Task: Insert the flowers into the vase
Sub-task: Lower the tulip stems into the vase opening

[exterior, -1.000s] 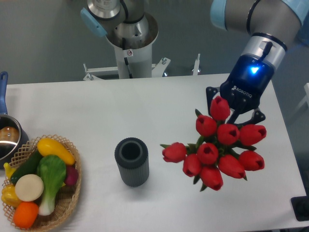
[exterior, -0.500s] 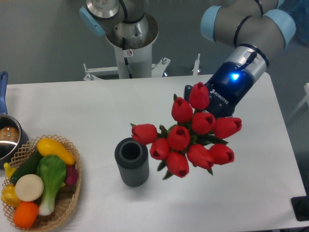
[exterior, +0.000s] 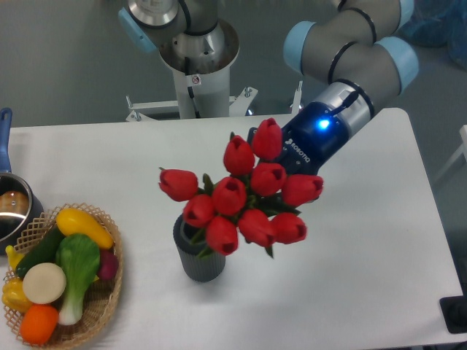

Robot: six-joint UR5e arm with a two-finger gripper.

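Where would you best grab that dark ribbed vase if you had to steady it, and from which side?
Grip the ribbed vase around its lower wall, coming in level from the front or its left. It stands upright and round, so opposite sides suit two fingers. The tulips overhang its mouth from above and the right, where the claw carries them, so the top is blocked.

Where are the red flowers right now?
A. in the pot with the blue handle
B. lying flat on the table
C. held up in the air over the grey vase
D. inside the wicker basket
C: the flowers hang in the air on the robot arm, and their lowest blooms overlap the mouth of the vase, which stands on the table.
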